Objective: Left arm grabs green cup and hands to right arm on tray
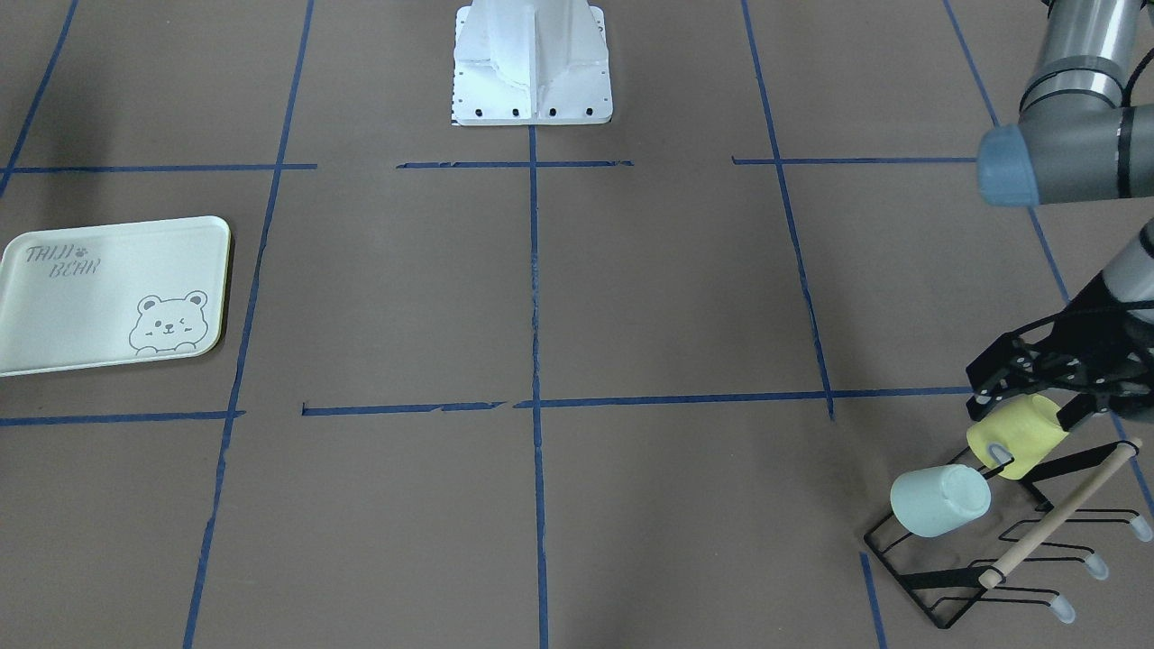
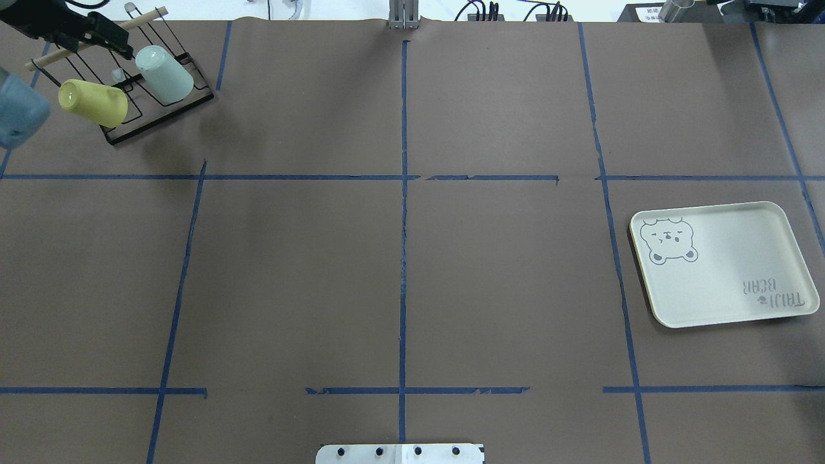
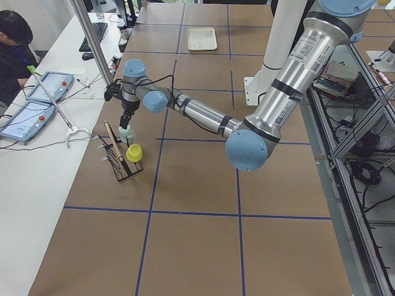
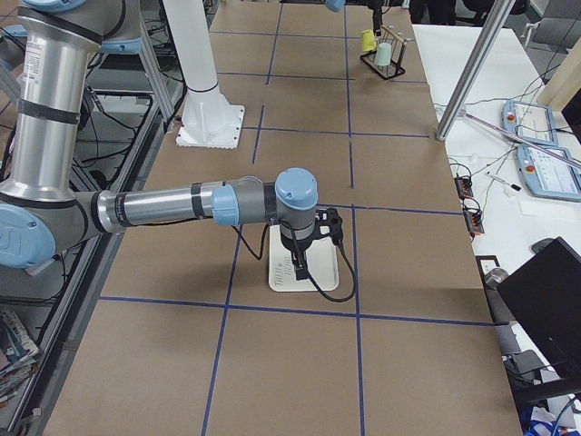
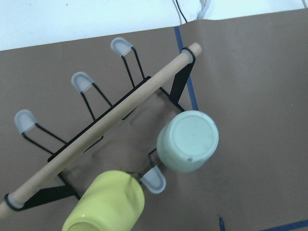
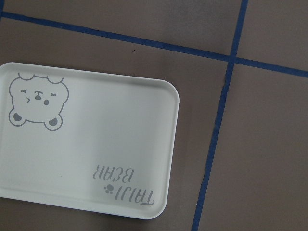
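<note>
The green cup [image 1: 938, 500] hangs upside down and tilted on a prong of a black wire rack [image 1: 947, 577] at the table's far left corner [image 2: 164, 74]. In the left wrist view the green cup's [image 5: 187, 142] base faces the camera. My left gripper [image 1: 1026, 407] hovers above the rack, over the yellow cup, and looks open and empty [image 2: 97, 38]. The tray [image 2: 728, 277] lies bare on the right side [image 1: 90, 297]. My right gripper [image 4: 300, 263] hangs just above the tray [image 6: 96, 144]; I cannot tell whether it is open or shut.
A yellow cup [image 1: 1019, 433] hangs on the same rack beside the green one [image 5: 106, 204]. A wooden bar [image 5: 110, 115] runs along the rack's top. The robot's white base [image 1: 532, 63] stands at mid-table. An operator's desk [image 3: 37, 105] flanks the rack end.
</note>
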Robot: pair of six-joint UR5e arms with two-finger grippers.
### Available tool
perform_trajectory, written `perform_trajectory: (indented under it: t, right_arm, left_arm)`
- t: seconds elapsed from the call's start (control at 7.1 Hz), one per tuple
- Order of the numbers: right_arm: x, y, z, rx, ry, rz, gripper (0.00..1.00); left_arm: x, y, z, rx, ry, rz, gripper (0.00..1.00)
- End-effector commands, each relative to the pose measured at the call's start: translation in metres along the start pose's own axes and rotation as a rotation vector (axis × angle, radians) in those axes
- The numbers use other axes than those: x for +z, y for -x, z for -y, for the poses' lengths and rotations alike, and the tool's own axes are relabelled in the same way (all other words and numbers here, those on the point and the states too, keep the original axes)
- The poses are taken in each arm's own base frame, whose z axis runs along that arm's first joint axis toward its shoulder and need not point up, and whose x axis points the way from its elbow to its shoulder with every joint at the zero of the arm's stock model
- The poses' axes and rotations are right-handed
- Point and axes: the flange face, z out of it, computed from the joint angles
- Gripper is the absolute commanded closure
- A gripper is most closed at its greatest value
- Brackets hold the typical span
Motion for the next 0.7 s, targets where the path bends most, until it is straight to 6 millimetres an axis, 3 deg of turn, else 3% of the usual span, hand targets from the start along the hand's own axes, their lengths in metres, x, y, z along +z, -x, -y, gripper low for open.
perform_trajectory:
  t: [0.0,0.28,0.56]
  right_arm:
    - [0.0,0.0,0.0,0.002,0.0,0.001,0.0]
    - [0.0,0.0,0.0,0.0,0.0,0.001,0.0]
    - [0.002,-0.002,0.0,0.004,0.003,0.001,0.0]
  left_arm:
    - [0.039,-0.001,0.013,-0.011,-0.033,0.034,0.0]
    - [0.067,-0.013,0.003,-0.036,-0.033,0.005,0.0]
    - [0.077,-0.023,-0.005,-0.046,-0.014,0.0,0.0]
